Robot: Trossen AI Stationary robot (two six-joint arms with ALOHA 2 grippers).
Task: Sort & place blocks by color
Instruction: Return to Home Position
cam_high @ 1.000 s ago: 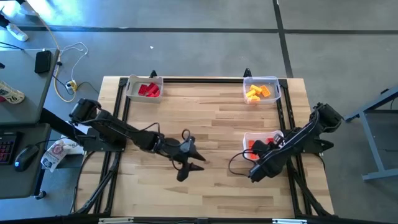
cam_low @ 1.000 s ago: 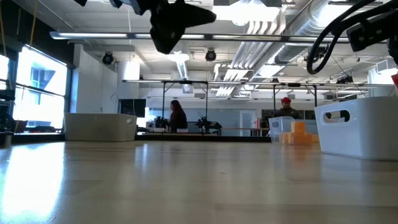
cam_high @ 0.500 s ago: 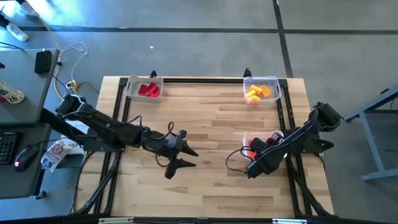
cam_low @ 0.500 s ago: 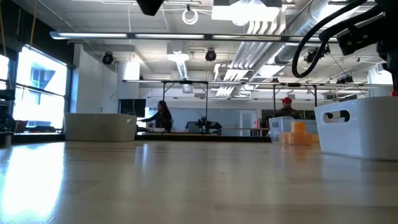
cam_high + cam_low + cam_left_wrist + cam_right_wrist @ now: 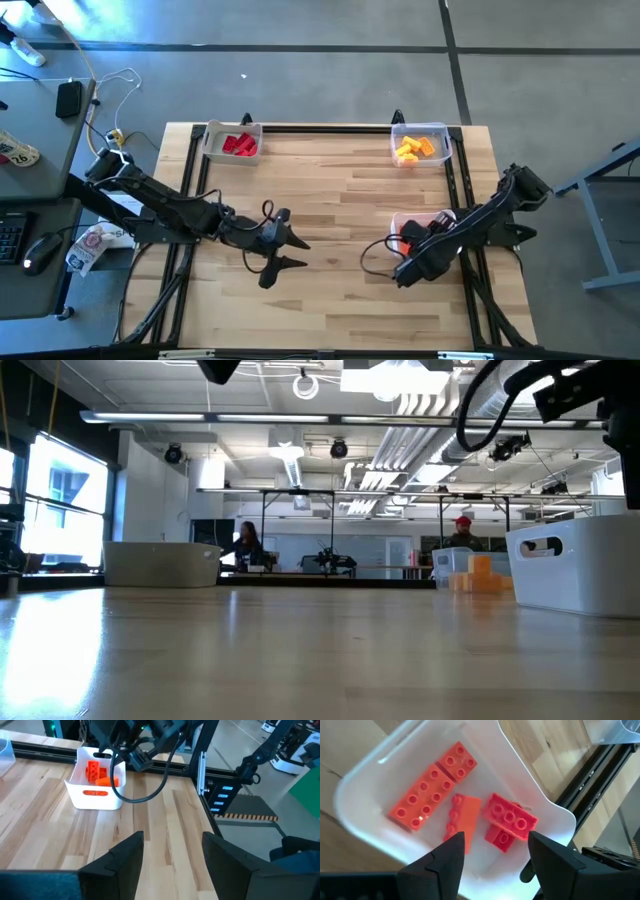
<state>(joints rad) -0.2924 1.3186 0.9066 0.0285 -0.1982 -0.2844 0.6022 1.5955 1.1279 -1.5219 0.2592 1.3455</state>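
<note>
Right wrist view, orange blocks (image 5: 427,792) in white bin (image 5: 485,755), right gripper (image 5: 496,840) spread

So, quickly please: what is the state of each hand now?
Left hand: open, holding nothing.
Right hand: open, empty, by the white bin of orange blocks.

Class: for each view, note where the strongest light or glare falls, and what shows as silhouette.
Low view: the window and ceiling lights glare, the table mirrors them, the right arm is a silhouette. High view: a bright patch on the floor. Right wrist view: the white bin rim gleams.
</note>
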